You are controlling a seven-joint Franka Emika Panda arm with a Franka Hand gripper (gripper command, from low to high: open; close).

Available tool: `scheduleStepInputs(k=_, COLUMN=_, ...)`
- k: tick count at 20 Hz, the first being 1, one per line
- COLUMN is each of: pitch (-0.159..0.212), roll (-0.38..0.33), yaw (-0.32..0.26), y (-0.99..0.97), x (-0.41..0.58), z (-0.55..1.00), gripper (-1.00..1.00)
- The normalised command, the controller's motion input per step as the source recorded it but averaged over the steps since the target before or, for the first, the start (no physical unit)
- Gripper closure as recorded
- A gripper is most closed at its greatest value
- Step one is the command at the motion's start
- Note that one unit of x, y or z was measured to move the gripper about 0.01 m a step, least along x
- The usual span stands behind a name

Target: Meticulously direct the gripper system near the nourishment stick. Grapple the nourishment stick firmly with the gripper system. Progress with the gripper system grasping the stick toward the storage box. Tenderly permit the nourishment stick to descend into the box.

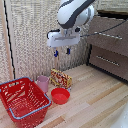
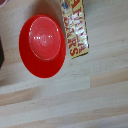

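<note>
The nourishment stick (image 1: 60,78), a flat yellow-orange packet with red and white print, stands on the wooden floor to the right of the pink cup and behind the small red bowl. In the wrist view it (image 2: 75,28) lies beside the bowl. My gripper (image 1: 62,52) hangs high above the packet, its two short dark fingers apart and empty. The fingers do not show in the wrist view. The storage box (image 1: 23,101), a red mesh basket with a blue-grey rim, sits at the exterior view's lower left and looks empty.
A pink cup (image 1: 43,82) stands just beside the packet, next to the basket. A small red bowl (image 1: 60,95) (image 2: 43,46) sits in front of the packet. A wooden drawer unit (image 1: 110,47) stands at the exterior view's right, a curtain behind.
</note>
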Motion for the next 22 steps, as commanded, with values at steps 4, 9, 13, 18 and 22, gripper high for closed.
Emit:
scheduleStepInputs(k=4, pitch=0.000, roll=-0.003, yaw=0.183, y=-0.17, x=0.336, z=-0.43, gripper=-1.00)
scheduleStepInputs(k=9, pitch=0.000, roll=0.000, yaw=0.192, y=-0.19, x=0.391, z=-0.41, gripper=-1.00)
scheduleStepInputs(k=13, pitch=0.005, roll=0.000, yaw=0.190, y=-0.20, x=0.309, z=-0.39, gripper=-1.00)
scheduleStepInputs(k=18, pitch=0.071, roll=0.000, yaw=0.156, y=-0.12, x=0.137, z=-0.44, gripper=-1.00)
scheduleStepInputs(k=22, pitch=0.133, roll=-0.011, yaw=0.048, y=0.00, x=0.000, z=-0.48, gripper=-1.00)
